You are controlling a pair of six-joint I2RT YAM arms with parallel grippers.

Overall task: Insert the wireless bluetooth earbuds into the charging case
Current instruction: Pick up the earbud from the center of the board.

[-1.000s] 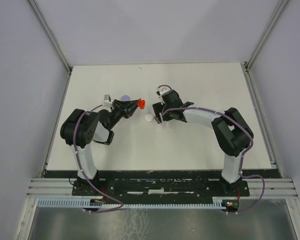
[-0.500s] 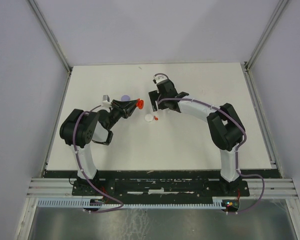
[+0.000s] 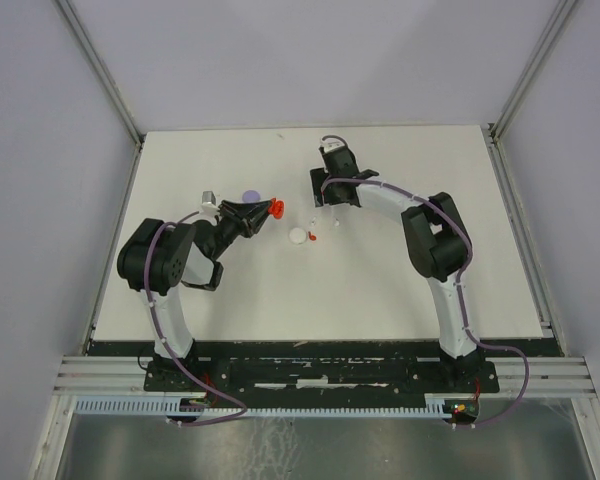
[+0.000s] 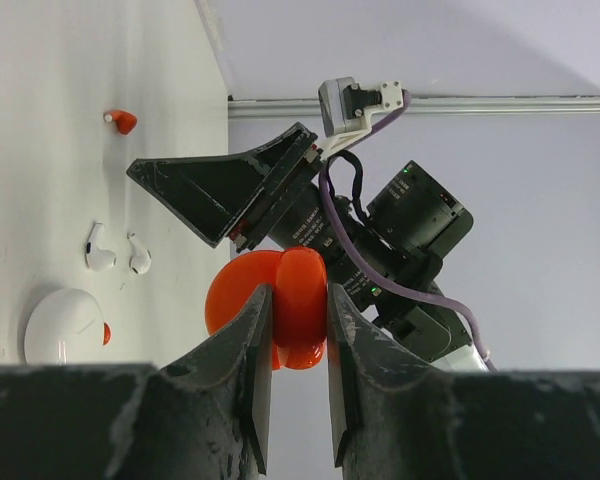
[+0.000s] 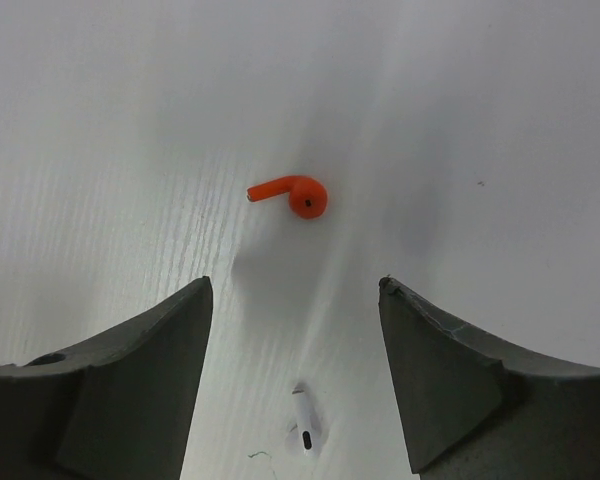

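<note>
Between the fingers of the left gripper [image 4: 297, 335] sits an orange-red plastic charging case [image 4: 302, 285]. It is clamped tight on both flanks and held up off the white worktop [image 4: 50, 150]. Its second rounded half stands open beside the pinched one.

Beyond that gripper's fingertips and off to one side, a round white plastic disc [image 4: 65, 325] lies flat on the worktop. A tiny red piece [image 4: 106, 334] sits at the disc's edge. Just past the disc lie two small white plastic earbuds [image 4: 99, 257], side by side and apart from each other. Seen from above, a flat lavender round disc [image 3: 250, 196] lies just beside the left gripper, on its far side.

The right gripper [image 5: 295, 288] points down at the worktop with its fingers spread wide and nothing between them. Ahead of its fingertips lies a small orange-red plastic earbud [image 5: 298, 196], centred on the gap between them. It lies on the bare surface with its stem turned towards one finger, and neither finger touches it. Nearer the wrist, in the gap between the two fingers, one of the white earbuds lies on the worktop, also untouched.

In the left wrist view, the right gripper hangs beyond the held case. The orange-red earbud lies farther off on the worktop, well apart from the case.
</note>
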